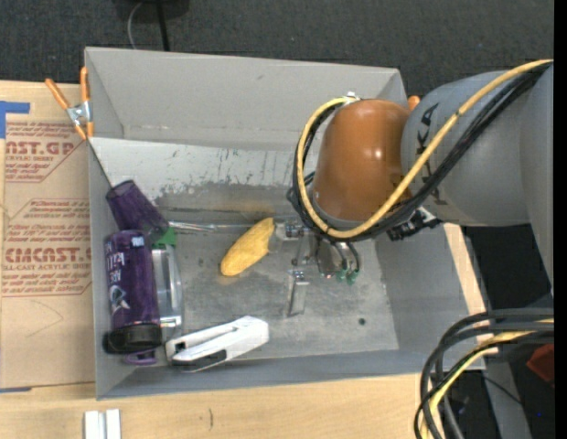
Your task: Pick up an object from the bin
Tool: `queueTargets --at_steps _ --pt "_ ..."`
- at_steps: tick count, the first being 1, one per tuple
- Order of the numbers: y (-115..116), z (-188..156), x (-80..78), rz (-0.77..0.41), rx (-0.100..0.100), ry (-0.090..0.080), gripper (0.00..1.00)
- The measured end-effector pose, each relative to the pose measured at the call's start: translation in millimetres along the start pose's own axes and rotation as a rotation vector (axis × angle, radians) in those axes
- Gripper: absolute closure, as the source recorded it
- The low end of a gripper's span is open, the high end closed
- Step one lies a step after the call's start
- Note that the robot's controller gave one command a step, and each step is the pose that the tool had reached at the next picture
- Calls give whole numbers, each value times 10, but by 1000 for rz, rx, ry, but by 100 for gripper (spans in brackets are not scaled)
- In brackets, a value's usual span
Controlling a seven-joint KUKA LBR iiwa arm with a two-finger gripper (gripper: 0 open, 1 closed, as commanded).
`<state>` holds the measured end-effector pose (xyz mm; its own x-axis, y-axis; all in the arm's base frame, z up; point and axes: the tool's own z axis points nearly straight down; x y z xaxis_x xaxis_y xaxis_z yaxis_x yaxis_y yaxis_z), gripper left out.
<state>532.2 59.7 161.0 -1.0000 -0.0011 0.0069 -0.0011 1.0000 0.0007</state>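
Since the claw (304, 286) hangs over the bare bin (357, 323) floor just beside the yellow corn-shaped piece (248, 247), we judge it empty; spread or pressed together, we cannot tell.

Gripper (298, 291): middle of the frame, over the bin (238, 90) floor.
Yellow corn (248, 246): just left of it.
Purple bottle (128, 282): far left.

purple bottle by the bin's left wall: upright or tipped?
Tipped. The purple bottle lies on its side on the floor of the bin, its black cap toward the view's lower edge.
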Motion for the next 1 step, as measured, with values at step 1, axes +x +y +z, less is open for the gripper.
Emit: queueTargets --at_steps 1 --pt "-2 -44 -17 1 -1 -7 0"
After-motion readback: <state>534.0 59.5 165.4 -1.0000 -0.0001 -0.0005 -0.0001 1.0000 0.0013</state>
